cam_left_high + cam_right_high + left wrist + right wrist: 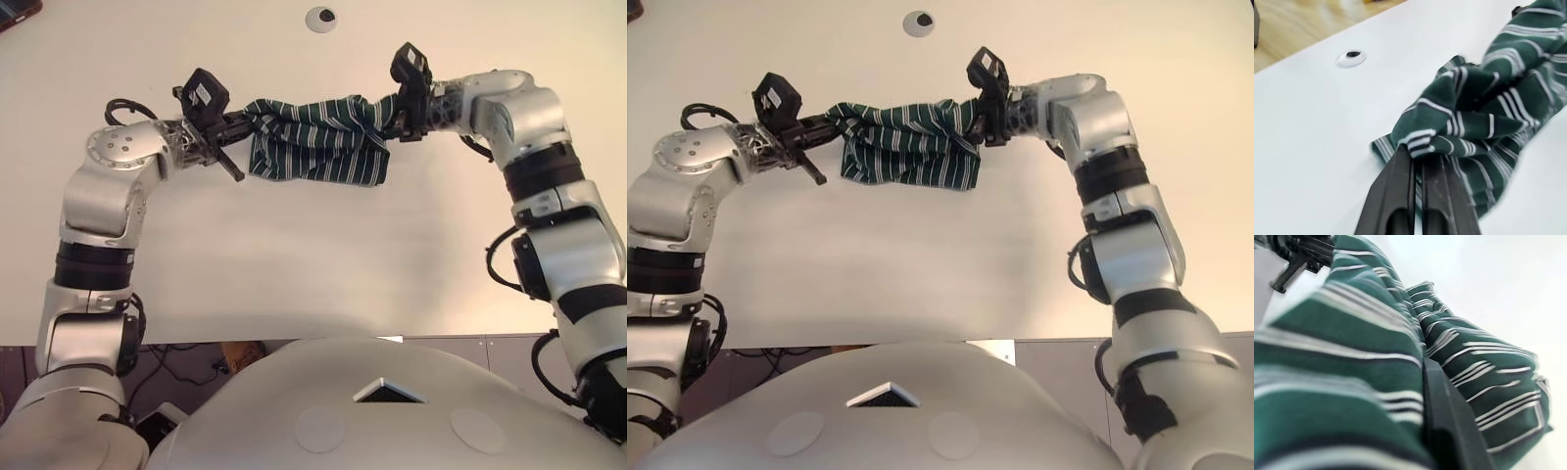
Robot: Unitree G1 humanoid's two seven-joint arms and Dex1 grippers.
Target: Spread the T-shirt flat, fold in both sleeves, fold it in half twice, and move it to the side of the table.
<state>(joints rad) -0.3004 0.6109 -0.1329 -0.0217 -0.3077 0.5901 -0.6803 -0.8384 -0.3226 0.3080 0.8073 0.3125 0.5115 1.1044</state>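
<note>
Both arms extend forward, elbows out; left tool [243, 121] and right tool [394, 116] face inward, each clamped on the T-shirt [313, 147].

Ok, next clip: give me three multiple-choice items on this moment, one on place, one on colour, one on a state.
1. Where is the T-shirt?
A. Bunched between the left pincer and the right pincer.
B. Spread flat, untouched.
C. Hanging from one pincer alone.

2. What colour is it?
A. Plain white.
B. Red checks.
C. Dark green with white stripes.

3. How is the left pincer?
A. Open, clear of the cloth.
B. Shut on the T-shirt.
C. Shut, holding nothing.

Key:
1 A, the head views show the cloth spanning from one pincer to the other.
2 C, the green cloth and white stripes show in every view.
3 B, the left wrist view shows it closed on a bunch of cloth.
</note>
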